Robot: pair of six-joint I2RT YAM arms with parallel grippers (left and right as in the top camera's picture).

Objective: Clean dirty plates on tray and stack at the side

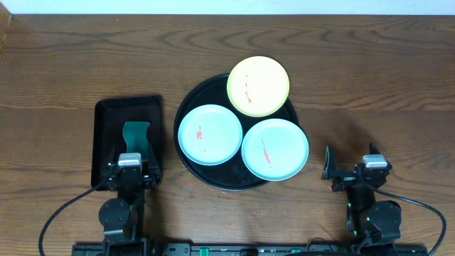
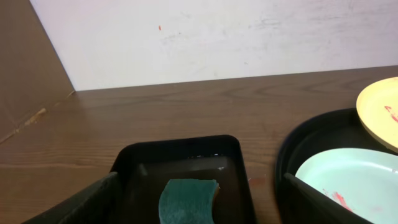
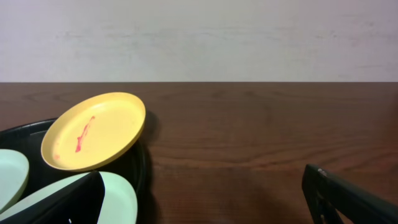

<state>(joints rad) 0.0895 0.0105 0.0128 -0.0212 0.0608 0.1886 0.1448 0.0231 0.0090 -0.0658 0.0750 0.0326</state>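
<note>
The round black tray (image 1: 186, 112) holds three plates with red smears: a pale yellow plate (image 1: 258, 86) at the back, a light blue plate (image 1: 210, 134) at the left, another light blue plate (image 1: 275, 149) at the front right. A teal sponge (image 1: 135, 134) lies in a small rectangular black tray (image 1: 104, 117). My left gripper (image 1: 131, 171) is open over that small tray, just short of the sponge (image 2: 188, 200). My right gripper (image 1: 353, 171) is open and empty over bare table, right of the round tray. The yellow plate (image 3: 93, 130) leans on the round tray's rim.
The table is dark brown wood (image 1: 370, 78). A white wall (image 3: 199, 37) stands behind its far edge. A brown cardboard panel (image 2: 28, 68) stands at the far left. Cables run from both grippers toward the front edge.
</note>
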